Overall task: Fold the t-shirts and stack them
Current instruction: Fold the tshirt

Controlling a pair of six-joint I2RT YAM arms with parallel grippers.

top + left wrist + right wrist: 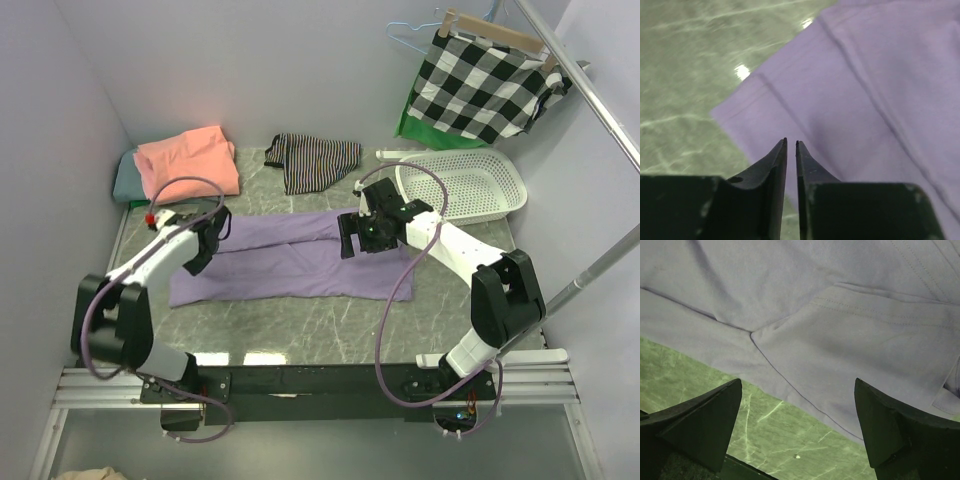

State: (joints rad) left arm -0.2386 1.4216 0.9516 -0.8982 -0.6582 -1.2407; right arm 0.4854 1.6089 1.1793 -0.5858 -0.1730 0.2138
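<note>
The lavender-purple t-shirt (290, 262) lies flat across the middle of the table, folded into a long band. It also shows in the left wrist view (865, 90) and the right wrist view (815, 305). My left gripper (214, 236) hovers over the shirt's left end; its jaws (791, 143) are shut with nothing between them. My right gripper (352, 238) is open and empty (797, 385) above the right part of the shirt. The salmon-pink t-shirt (188, 160) lies folded at the back left on top of the grey-teal t-shirt (124, 178).
A black-and-white striped cloth (312, 160) lies at the back centre. A white slatted basket (468, 188) stands at the back right. A checked cloth on a wooden hanger (490, 78) hangs from a metal rail (590, 95) above it. White walls close in three sides.
</note>
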